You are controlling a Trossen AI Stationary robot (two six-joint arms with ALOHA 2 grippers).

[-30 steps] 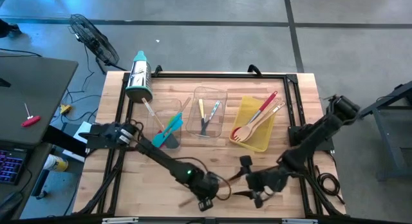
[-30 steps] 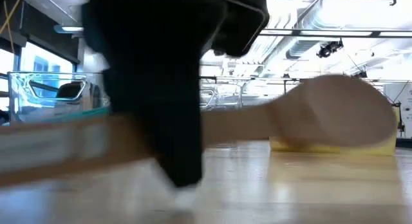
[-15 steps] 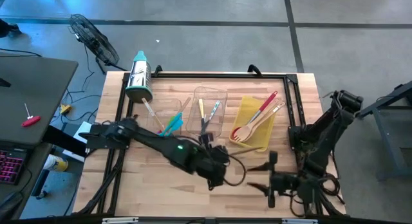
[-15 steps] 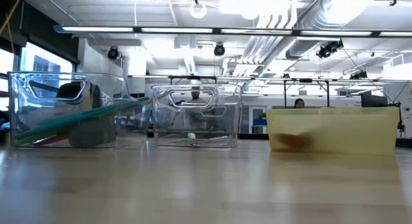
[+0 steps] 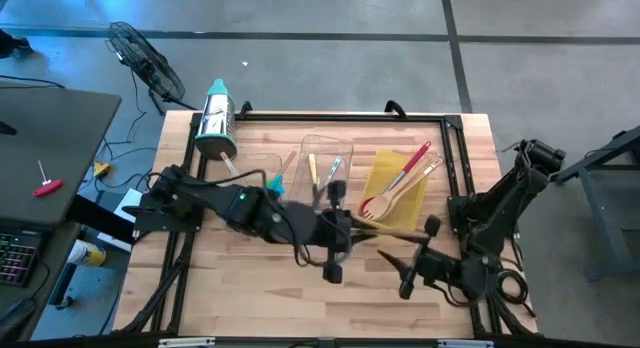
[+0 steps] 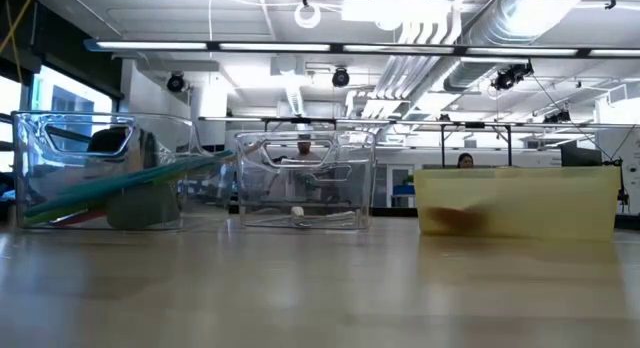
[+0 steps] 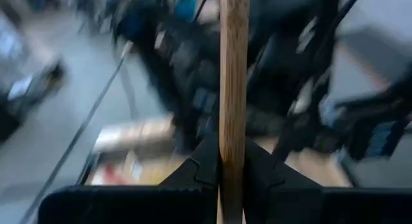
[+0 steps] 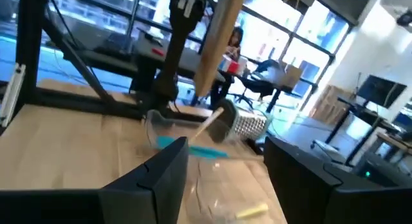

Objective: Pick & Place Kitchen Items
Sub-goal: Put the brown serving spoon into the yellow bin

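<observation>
Above the middle of the wooden table (image 5: 240, 278), we see the left gripper (image 5: 335, 250) raised off the surface with its fingers (image 7: 205, 169) clamped tight on the handle of a wooden utensil (image 5: 385, 231), which juts out level toward the right gripper. In the left wrist view the wooden handle runs straight up between the two dark fingers.

To the right, near the table's front edge, the right gripper (image 5: 408, 271) hangs with its fingers (image 8: 168, 169) partly open and nothing between them. Its wrist view looks across the table toward the bins.

Along the back half of the table we find three bins in a row. The left clear bin (image 5: 262, 166) holds a teal spatula (image 5: 270, 186), whose long handle leans out over the rim in the low view. The middle clear bin (image 5: 325, 148) holds small knives (image 5: 322, 173). The yellow bin holds a red utensil (image 5: 412, 160) and wooden pieces laid on a slant, with a wooden fork (image 5: 372, 208) at its near end.

A steel cylinder with a teal cap (image 5: 215, 118) lies at the table's far left corner. In the low view, a person (image 6: 465, 161) shows in the room behind the yellow bin.
</observation>
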